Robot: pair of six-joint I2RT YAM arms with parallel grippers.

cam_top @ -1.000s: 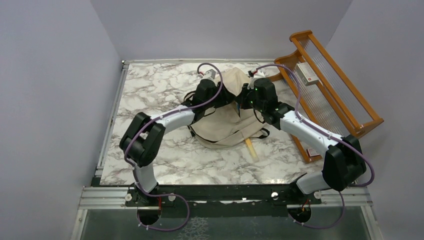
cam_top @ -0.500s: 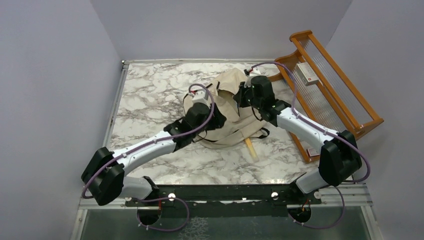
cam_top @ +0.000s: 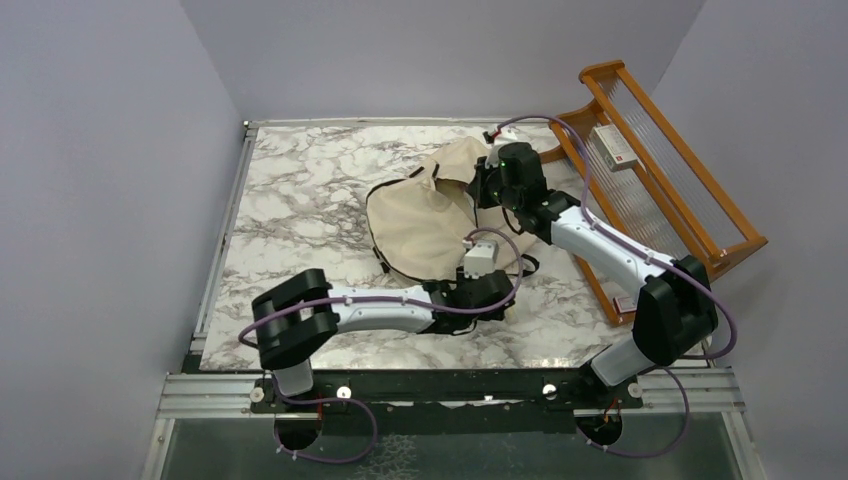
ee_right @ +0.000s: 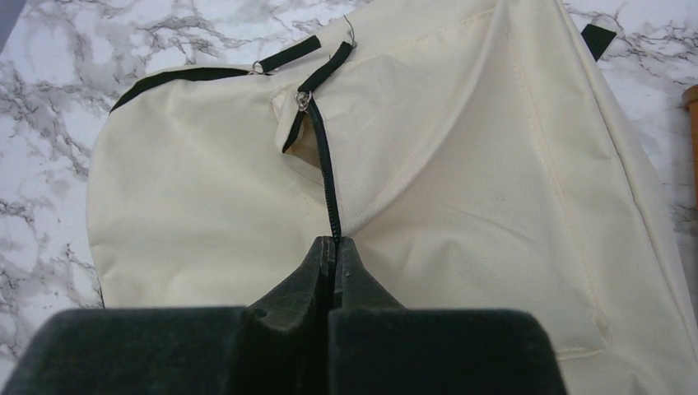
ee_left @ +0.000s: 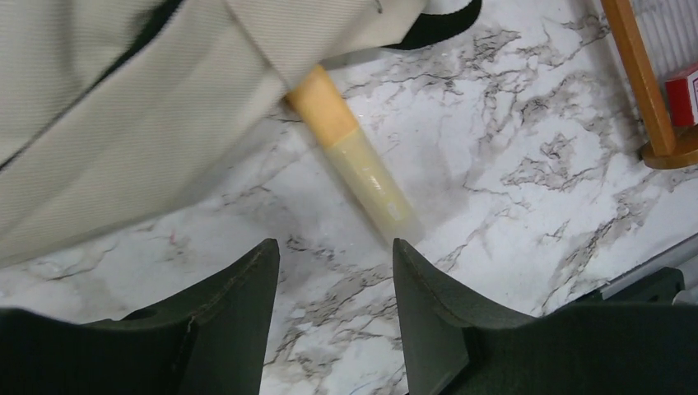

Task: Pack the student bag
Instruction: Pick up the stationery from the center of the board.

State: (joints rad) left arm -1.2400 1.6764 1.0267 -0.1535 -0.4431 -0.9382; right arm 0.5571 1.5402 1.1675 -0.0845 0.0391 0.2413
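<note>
Pinch at the zipper (ee_right: 326, 164) — right gripper (ee_right: 333, 247) clamped tight on the student bag (ee_right: 206, 173); left gripper (ee_left: 336, 247) hangs, jaws apart, near a yellow stick (ee_left: 355, 160).

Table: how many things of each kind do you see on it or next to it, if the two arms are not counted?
bag: 1
stick: 1
rack: 1
boxes: 2
total: 5
</note>
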